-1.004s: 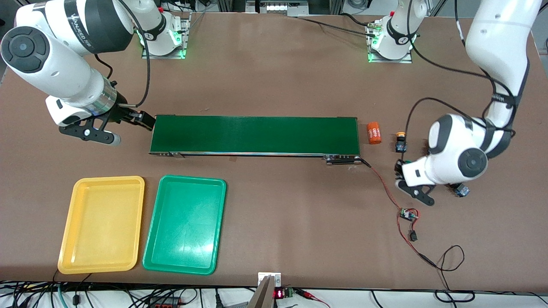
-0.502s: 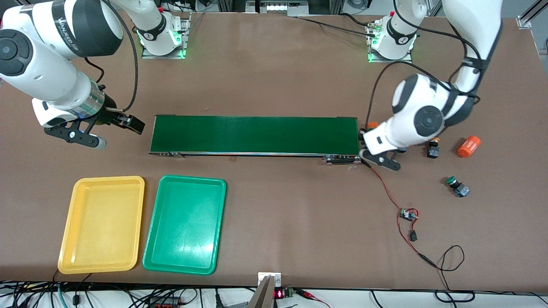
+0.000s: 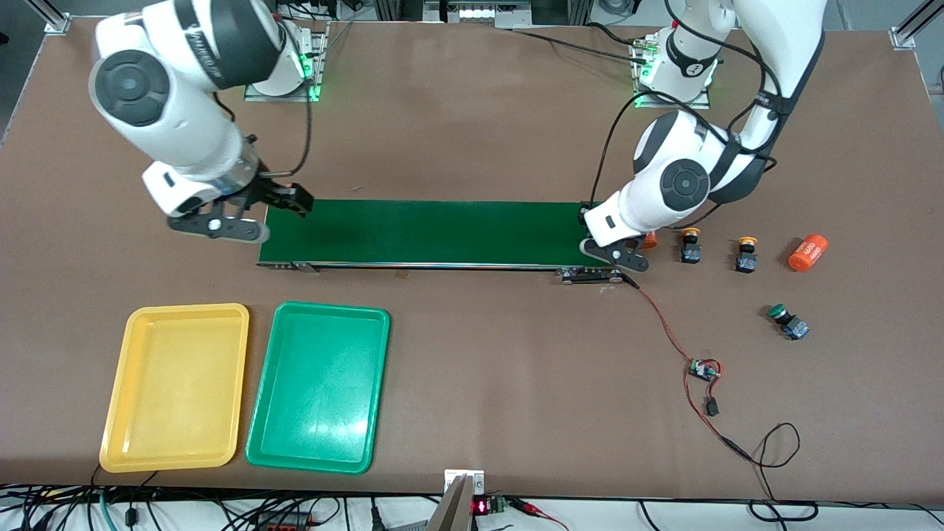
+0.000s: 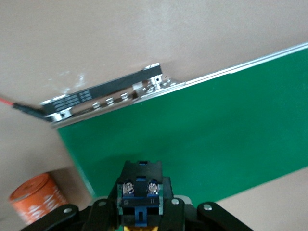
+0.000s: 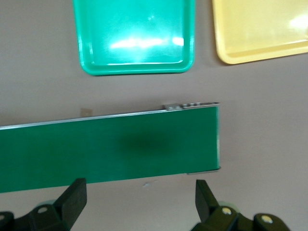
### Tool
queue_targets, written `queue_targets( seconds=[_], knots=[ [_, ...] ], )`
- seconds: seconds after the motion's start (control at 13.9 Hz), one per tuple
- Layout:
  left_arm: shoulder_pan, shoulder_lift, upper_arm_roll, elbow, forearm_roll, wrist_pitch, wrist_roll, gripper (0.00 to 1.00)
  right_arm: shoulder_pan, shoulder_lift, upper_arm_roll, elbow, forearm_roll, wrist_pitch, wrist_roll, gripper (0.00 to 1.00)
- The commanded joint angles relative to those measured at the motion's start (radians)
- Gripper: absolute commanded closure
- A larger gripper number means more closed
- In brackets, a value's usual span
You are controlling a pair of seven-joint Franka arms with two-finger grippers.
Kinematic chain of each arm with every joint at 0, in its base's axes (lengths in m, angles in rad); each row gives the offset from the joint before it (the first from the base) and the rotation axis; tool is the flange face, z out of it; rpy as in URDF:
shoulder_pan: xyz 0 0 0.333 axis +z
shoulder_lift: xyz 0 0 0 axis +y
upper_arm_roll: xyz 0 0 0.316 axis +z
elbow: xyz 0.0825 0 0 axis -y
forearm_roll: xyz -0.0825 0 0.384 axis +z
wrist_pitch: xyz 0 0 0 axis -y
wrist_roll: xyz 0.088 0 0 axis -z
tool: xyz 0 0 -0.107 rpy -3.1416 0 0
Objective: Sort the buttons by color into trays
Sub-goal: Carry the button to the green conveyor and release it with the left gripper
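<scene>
Dark-green conveyor belt (image 3: 439,232), matte and flat, is spanned by both arms: over one end the left gripper (image 4: 139,211) is clamped on a button (image 4: 140,192), gripped across its stiff black-and-blue body; it is judged light and hard. Glossy yellow tray (image 3: 175,387) and green tray (image 3: 318,386) lie empty nearer the camera. The right gripper (image 5: 139,204) hangs spread wide over the other end.

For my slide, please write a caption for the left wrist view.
Left gripper shut on a button over the end of the conveyor belt, an orange cylinder beside it.
</scene>
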Motion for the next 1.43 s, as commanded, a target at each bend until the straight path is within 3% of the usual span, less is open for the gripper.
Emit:
queue_targets(
  seconds=[0.0, 0.07, 0.14, 0.22, 0.29, 0.43, 0.65, 0.86, 1.15, 1.36],
  knots=[
    [-0.016, 0.064, 0.000, -0.012, -0.020, 0.081, -0.009, 0.96, -0.002, 0.015, 0.015, -0.005, -0.012, 0.075, 0.007, 0.00],
    [-0.016, 0.079, 0.000, -0.011, -0.020, 0.084, -0.009, 0.88, 0.001, 0.024, 0.015, -0.005, -0.012, 0.105, 0.007, 0.00],
    [-0.016, 0.090, 0.000, -0.009, -0.020, 0.084, -0.009, 0.62, 0.004, 0.035, 0.016, -0.014, -0.012, 0.141, 0.007, 0.00],
    [-0.016, 0.088, 0.000, -0.011, -0.018, 0.081, -0.008, 0.20, 0.007, 0.043, 0.016, -0.029, -0.012, 0.186, 0.007, 0.00],
    [-0.015, 0.072, 0.000, -0.011, -0.018, 0.069, -0.002, 0.00, 0.010, 0.044, 0.016, -0.054, -0.012, 0.220, 0.005, 0.00],
    [0.002, 0.006, 0.014, 0.003, -0.020, 0.031, 0.000, 0.00, 0.028, 0.043, 0.018, -0.091, -0.012, 0.267, 0.007, 0.00],
    [0.083, -0.042, 0.089, 0.026, -0.011, 0.005, 0.007, 0.00, 0.047, 0.058, 0.018, -0.095, -0.014, 0.286, 0.008, 0.00],
    [0.214, -0.027, 0.117, 0.038, -0.006, 0.006, 0.012, 0.00, 0.061, 0.060, 0.019, -0.103, -0.014, 0.297, 0.050, 0.00],
    [0.237, -0.005, 0.161, 0.069, 0.008, 0.014, 0.004, 0.00, 0.062, 0.060, 0.026, -0.121, -0.014, 0.307, 0.051, 0.00],
    [0.267, 0.039, 0.201, 0.149, 0.164, 0.020, 0.009, 0.00, 0.059, 0.060, 0.026, -0.126, -0.012, 0.312, 0.074, 0.00]
  ],
)
